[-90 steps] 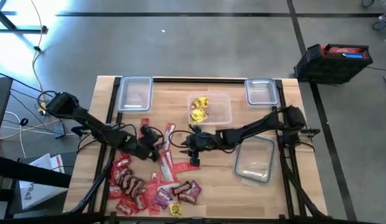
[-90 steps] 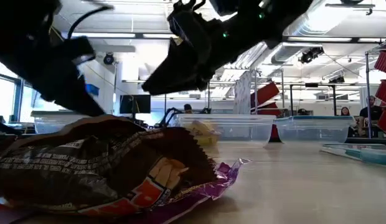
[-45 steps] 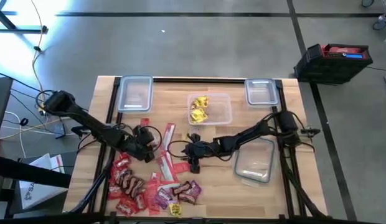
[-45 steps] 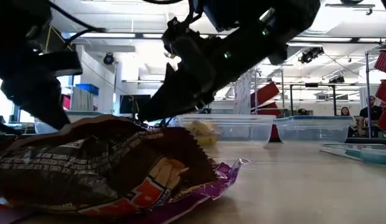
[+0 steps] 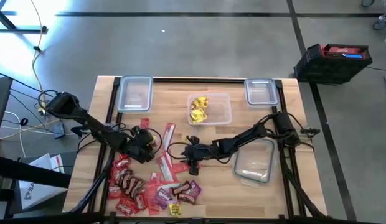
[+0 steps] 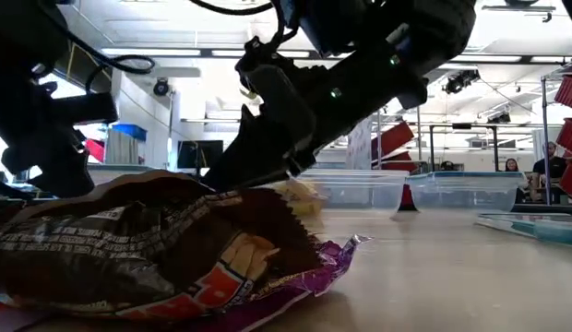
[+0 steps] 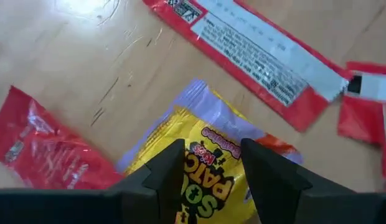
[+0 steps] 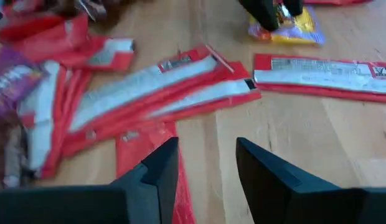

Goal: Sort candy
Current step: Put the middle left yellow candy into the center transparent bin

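While the left hand (image 7: 211,171) sits low over a yellow packet (image 7: 205,168), its two dark fingers stand either side of the wrapper, which lies flat on the wooden counter (image 5: 243,127); whether the fingers press the packet cannot be told, though a gap shows between them. In the high view this left hand (image 5: 145,142) is left of centre, above the candy heap (image 5: 146,186) of red, brown and purple wrappers at the counter's near-left part; long red packets (image 5: 167,152) lie between the two hands. The right hand (image 5: 193,155) reaches in from the right, near the middle of the counter, its fingers parted over bare wood and a red packet (image 8: 149,93), gripping nothing. A clear container (image 5: 209,108) behind the hands holds yellow sweets; two more clear containers (image 5: 134,93) stand at the counter's far corners, and a flat clear lid lies at the right side.
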Tool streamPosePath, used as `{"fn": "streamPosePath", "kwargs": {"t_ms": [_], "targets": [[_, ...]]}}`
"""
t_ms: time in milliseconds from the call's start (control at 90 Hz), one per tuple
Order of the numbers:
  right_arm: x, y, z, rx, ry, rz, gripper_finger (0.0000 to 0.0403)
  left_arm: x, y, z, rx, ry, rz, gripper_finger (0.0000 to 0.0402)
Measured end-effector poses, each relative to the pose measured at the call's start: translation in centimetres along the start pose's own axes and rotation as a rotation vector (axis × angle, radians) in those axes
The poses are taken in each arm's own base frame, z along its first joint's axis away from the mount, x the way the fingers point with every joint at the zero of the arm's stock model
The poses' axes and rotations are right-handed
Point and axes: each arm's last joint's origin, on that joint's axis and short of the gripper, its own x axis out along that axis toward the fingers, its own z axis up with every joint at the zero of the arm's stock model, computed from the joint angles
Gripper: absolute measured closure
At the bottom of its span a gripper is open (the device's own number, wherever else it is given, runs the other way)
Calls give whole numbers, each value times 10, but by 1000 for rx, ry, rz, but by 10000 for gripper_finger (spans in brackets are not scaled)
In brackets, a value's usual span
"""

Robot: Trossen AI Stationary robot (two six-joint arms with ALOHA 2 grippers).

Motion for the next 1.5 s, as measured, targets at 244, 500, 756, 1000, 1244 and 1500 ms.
{"fn": "streamPosePath", "kwargs": {"t_ms": [244, 500, 756, 1000, 1244, 1500], "targets": [[-1, 8, 1, -30, -13, 86, 272, 14, -7, 5, 37, 1, -34, 283], [-9, 26, 3, 15, -2, 128, 272, 16, -7, 9, 16, -16, -55, 391], [-50, 55, 26, 3, 36, 189, 272, 14, -17, 19, 4, -91, -101, 399], [-107, 67, 45, -55, 108, 71, 272, 4, -31, 42, 47, -180, -108, 401], [-136, 48, 21, -12, 386, -289, 272, -7, -44, 78, 72, -336, -114, 401], [-108, 42, -7, 8, 498, -366, 272, 3, -30, 114, 70, -456, -152, 401]]}}
